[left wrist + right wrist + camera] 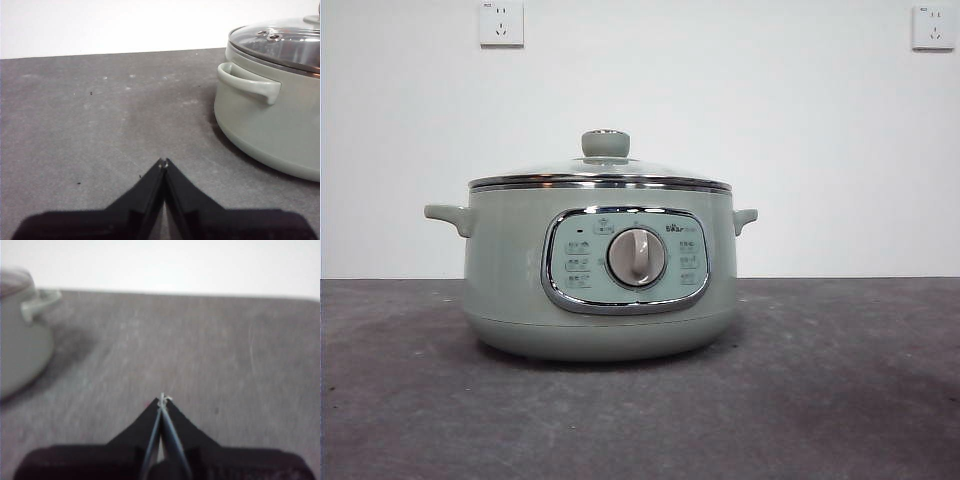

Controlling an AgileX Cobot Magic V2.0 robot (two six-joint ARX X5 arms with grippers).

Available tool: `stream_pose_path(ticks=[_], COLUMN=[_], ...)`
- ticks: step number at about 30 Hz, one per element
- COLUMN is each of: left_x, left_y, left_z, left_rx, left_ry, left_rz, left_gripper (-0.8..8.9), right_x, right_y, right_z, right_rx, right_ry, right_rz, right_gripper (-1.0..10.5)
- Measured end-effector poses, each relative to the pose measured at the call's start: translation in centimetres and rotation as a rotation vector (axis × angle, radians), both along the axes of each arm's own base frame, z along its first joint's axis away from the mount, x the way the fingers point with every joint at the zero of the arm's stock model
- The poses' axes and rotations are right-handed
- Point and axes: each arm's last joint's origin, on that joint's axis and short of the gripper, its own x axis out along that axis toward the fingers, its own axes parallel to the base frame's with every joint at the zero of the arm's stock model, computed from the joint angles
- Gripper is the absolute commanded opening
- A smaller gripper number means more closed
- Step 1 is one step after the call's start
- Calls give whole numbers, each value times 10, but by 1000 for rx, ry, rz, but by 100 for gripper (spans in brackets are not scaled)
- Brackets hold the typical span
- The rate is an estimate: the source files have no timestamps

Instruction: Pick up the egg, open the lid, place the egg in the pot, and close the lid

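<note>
Large round pale sage-green electric pot [600,290] standing mid-table on the dark grey tabletop [840,390], control panel facing the front camera. Closed by the shallow-domed clear glass lid [600,174] with chrome rim, seated flat and level; pale green round knob [605,143] upright at its centre. No reddish-brown egg visible in any view, so its place cannot be told.

Left gripper [163,162] low over bare table just beside the pot's side handle [248,84], jaws pressed together at the tips, holding nothing. Right gripper [162,400] on the pot's other side, further off, likewise closed tip to tip and empty; picture blurred.

Likely handling: lid rigid, glass, smooth and breakable, probably fairly heavy for its size; best taken by the knob, squarely, then lifted straight up to clear the rim. Egg, once found, light, slick and fragile, calling for a gentle pinch across its narrow waist.

Writing: small brand mark on the panel, seemingly "Bear"; button labels around the grey dial [637,257] too small to read
</note>
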Motion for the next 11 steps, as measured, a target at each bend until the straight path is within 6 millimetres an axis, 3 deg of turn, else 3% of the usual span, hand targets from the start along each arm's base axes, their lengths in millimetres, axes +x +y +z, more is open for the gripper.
stream_pose_path(ticks=[11], left_x=[0], left_y=[0], left_z=[-1], left_rx=[0], left_ry=[8], left_rz=[0], left_gripper=[-3], right_x=[0], right_y=[0], right_z=[0], right_rx=[4], right_ry=[0], right_rz=[-8], right_gripper=[0])
